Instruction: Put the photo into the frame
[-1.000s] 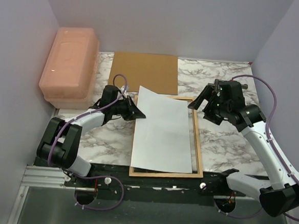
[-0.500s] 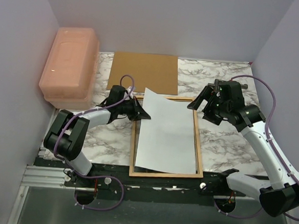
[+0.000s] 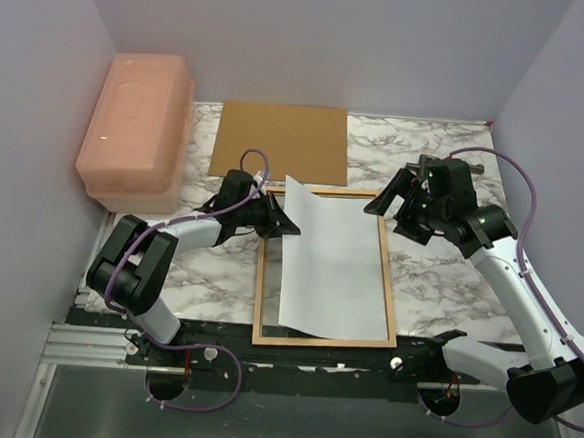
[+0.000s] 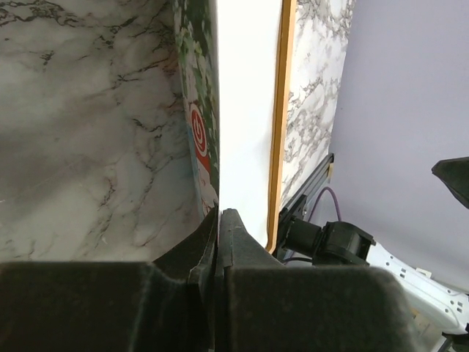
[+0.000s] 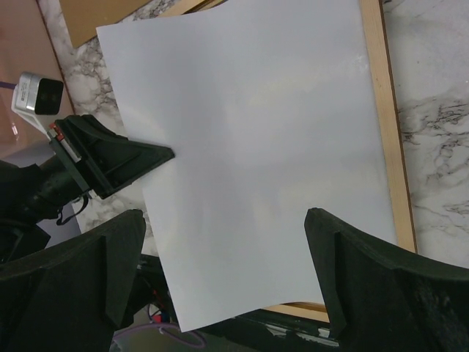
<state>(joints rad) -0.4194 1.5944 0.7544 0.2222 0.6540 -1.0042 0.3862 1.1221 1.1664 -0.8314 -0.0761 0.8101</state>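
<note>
Status: partway, not seated.

- Photo (image 3: 334, 267) sits over the frame (image 3: 392, 286) opening, blank white back up. The left wrist view shows the print on its underside, so it is face down.
- Left end effector (image 3: 289, 226) is clamped shut on the photo's left edge, with that edge held up off the worktop (image 3: 428, 279). The sheet slopes down toward the frame's right rail.
- The right edge looks to be inside or right at the right rail. Can't tell if it touches the glass or backing below.
- The sheet is skewed. Its far-left corner pokes past the frame's far rail, and a strip of opening along the left rail is uncovered.
- Right end effector (image 3: 391, 211) has its jaws spread wide and holds nothing. It hangs over the frame's far-right corner, near the photo but apart from it.

Left to do, by the look of it: square the sheet to the rails, bring the far corner back inside, lower the left edge and let go.

Surroundings:
- Brown backing board (image 3: 280, 141) lies flat just beyond the frame's far rail, close to the overhanging corner.
- Pink plastic box (image 3: 136, 128) is at the far left, well apart.

In the way: mainly the far rail under that corner. The left end effector body also sits low beside the left rail, so lowering that edge is tight. The sheet is thin and bowed, so it could buckle if pushed against a rail.
</note>
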